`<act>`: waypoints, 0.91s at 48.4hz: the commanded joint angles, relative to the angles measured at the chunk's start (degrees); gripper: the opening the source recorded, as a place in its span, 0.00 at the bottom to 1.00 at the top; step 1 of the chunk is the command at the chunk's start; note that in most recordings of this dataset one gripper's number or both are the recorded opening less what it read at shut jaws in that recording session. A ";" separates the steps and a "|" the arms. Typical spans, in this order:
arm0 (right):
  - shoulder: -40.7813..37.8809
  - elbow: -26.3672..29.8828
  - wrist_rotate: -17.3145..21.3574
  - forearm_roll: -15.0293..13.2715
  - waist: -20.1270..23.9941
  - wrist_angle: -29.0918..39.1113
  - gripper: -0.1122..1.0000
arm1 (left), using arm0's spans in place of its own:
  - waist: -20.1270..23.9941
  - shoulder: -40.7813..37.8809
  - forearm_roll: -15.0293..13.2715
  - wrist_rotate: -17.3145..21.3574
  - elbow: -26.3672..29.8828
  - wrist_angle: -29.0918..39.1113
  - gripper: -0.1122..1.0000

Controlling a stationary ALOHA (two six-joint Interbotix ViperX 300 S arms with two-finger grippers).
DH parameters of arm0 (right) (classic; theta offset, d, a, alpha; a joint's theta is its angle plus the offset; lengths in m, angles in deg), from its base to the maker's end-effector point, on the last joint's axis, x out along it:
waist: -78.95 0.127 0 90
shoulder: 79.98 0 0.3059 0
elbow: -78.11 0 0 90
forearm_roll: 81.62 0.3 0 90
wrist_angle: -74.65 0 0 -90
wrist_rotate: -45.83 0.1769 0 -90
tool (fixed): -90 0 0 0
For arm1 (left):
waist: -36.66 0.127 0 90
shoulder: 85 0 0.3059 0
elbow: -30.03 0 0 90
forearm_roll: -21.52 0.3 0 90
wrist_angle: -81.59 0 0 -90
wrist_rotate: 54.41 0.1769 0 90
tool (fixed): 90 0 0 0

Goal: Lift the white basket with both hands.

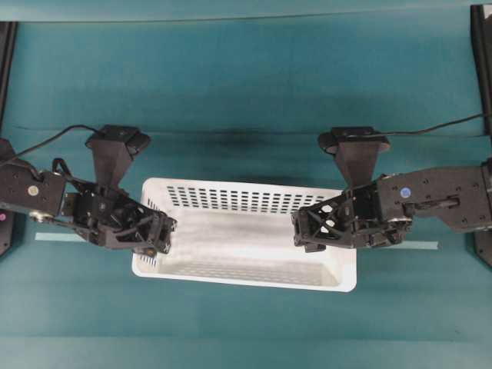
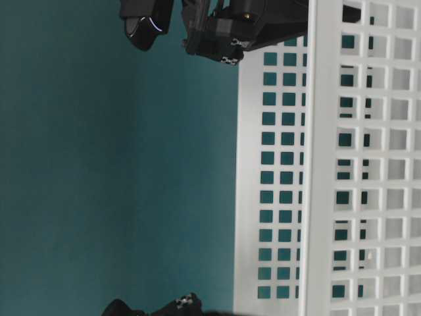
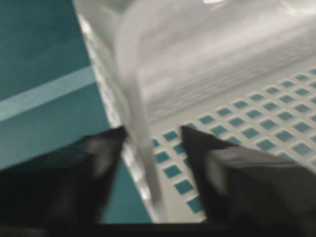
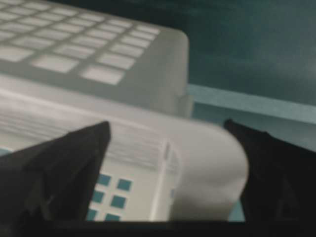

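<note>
Straddling slotted white plastic basket (image 1: pixel 246 231) rim: both black lattice hands, spread.

White basket (image 1: pixel 246 231): smooth plastic, faintly satin, walls pierced by moulded slots. Left claw (image 1: pixel 157 234) and right claw (image 1: pixel 304 228): matt black plastic, lattice-built. Worktop (image 1: pixel 246 84): covered in a matt teal surface, seemingly cloth-like; a paler smooth tape strip (image 1: pixel 58 237) is noted.
</note>
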 commanded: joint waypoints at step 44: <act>22.41 0.97 -2.72 -0.97 -4.13 6.77 0.94 | 5.54 23.99 0.26 2.11 -1.23 0.79 0.96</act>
